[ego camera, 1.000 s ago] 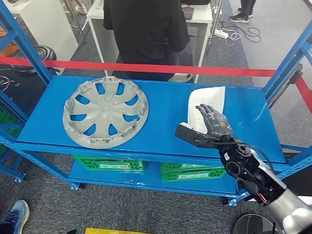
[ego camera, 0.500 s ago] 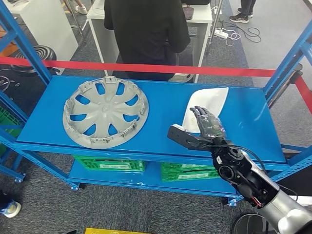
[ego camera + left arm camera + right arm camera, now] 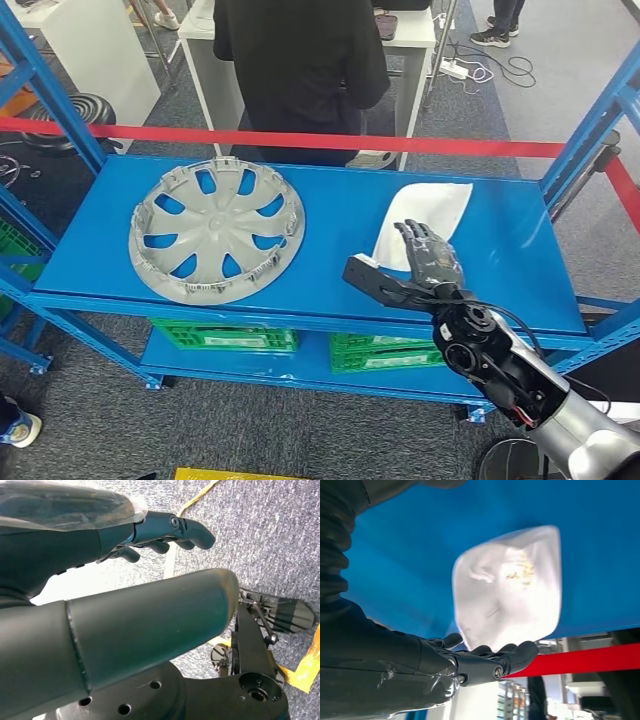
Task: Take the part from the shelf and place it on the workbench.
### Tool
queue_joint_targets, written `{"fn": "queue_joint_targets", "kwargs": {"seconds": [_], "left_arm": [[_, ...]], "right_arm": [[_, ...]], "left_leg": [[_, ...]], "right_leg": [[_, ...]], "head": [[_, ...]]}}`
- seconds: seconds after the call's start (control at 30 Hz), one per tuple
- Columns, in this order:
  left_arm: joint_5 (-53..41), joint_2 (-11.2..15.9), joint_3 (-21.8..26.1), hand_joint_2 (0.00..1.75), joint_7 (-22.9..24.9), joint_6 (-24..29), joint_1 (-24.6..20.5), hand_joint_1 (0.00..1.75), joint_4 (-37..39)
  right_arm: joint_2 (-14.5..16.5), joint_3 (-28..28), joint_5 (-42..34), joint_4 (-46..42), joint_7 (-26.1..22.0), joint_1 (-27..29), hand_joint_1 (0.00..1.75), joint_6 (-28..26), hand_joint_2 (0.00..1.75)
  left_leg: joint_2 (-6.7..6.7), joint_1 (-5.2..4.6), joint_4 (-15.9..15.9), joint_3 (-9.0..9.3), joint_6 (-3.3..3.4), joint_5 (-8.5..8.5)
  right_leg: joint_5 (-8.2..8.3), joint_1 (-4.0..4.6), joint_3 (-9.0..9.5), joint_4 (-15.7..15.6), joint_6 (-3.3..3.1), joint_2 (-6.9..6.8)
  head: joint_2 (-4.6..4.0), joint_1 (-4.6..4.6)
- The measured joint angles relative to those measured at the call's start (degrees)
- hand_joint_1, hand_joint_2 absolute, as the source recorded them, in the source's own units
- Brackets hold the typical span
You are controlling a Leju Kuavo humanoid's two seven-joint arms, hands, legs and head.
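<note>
A white, soft-looking part (image 3: pixel 436 204) lies on the right half of the blue shelf (image 3: pixel 340 225). My right hand (image 3: pixel 429 262) hovers over the part's near edge with fingers spread and thumb stretched out to the left, holding nothing. In the right wrist view the part (image 3: pixel 508 580) sits just beyond the fingers (image 3: pixel 497 665), without clear contact. My left hand (image 3: pixel 143 620) hangs over grey carpet with its fingers extended and nothing in it.
A grey wheel cover (image 3: pixel 216 228) fills the shelf's left half. A red tape (image 3: pixel 302 140) runs behind the shelf, and a person in black (image 3: pixel 302 60) stands beyond it. Green crates (image 3: pixel 226 338) sit on the lower level. Blue uprights (image 3: pixel 596 120) frame both ends.
My right hand has shifted a little to the left and nearer the shelf's front edge. The white part has turned slightly, its far end swinging right.
</note>
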Motion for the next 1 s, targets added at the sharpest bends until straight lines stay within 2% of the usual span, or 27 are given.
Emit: {"fn": "queue_joint_targets", "kwargs": {"seconds": [0.27, 0.5, 0.63, 1.0], "left_arm": [[0.7, 0.1, 0.0, 0.0, 0.6, 0.4, 0.1, 0.0, 0.0], [1.1, 0.3, 0.0, 0.0, 0.9, 0.6, 0.1, 0.0, 0.0], [1.2, 0.5, 0.0, 1.75, 0.8, 0.5, 0.1, 0.0, 0.0], [1.2, 0.6, 0.0, 1.75, -0.4, -0.2, 0.2, 0.0, 0.0]], "right_arm": [[0.0, -0.1, 0.7, 0.5, 2.2, 0.9, 0.0, -1.0, 1.75], [0.0, -1.0, -0.2, 2.0, 1.4, 1.7, 0.0, -2.1, 1.75], [-0.1, -1.6, -1.2, 3.3, -0.5, 2.2, 0.0, -2.9, 1.75], [-0.1, -3.4, -2.2, 9.5, -7.2, 2.3, 0.0, -6.0, 1.75]], "left_leg": [[0.01, 0.0, 0.0, 0.01, 0.0, 0.0], [0.01, 0.0, 0.0, 0.01, 0.0, 0.0], [0.01, 0.0, 0.0, 0.01, 0.0, 0.0], [0.02, 0.0, 0.0, 0.02, 0.0, 0.0]], "right_leg": [[0.0, 0.0, -0.02, 0.0, 0.0, 0.0], [0.0, 0.0, -0.02, 0.0, 0.0, 0.0], [0.0, -0.01, -0.02, 0.0, 0.0, 0.01], [0.0, -0.01, -0.03, 0.0, 0.0, 0.01]], "head": [[0.0, 0.0], [0.0, 0.0], [0.0, 0.0], [0.0, 0.0]]}}
